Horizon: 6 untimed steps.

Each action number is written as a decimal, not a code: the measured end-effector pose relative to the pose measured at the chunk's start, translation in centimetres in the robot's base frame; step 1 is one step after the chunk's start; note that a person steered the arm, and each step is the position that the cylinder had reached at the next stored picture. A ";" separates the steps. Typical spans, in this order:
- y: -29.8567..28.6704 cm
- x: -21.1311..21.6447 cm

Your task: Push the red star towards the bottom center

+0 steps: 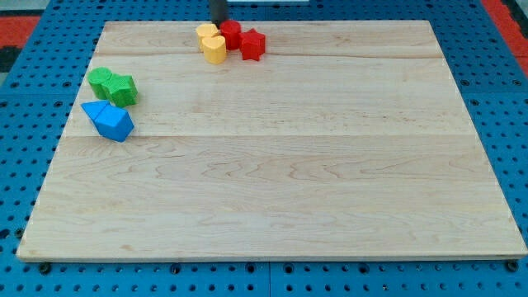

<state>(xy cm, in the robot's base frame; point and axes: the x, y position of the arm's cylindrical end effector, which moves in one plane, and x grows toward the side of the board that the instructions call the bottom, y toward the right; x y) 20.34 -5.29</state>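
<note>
1. My tip (pixel 220 22) comes down from the top edge of the frame, at the top centre of the board (pixel 280 181), touching or just above the cluster of yellow and red blocks there.
2. No gripper exists on this rod, so no open or closed state applies.
3. The red star (pixel 232 35) sits just below and right of my tip, with a second red block (pixel 252 44) touching its left side.
4. Two yellow blocks (pixel 212 43) press against the second red block's left.
5. At the upper left lie two green blocks (pixel 113 86); two blue blocks (pixel 109 120) sit just below them.
6. No writing or brand is readable anywhere.
</note>
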 end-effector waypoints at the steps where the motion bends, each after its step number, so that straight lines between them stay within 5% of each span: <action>1: 3.5 0.2; 4: 6.1 7.8; 6: 9.7 18.8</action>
<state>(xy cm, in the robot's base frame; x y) 39.18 4.36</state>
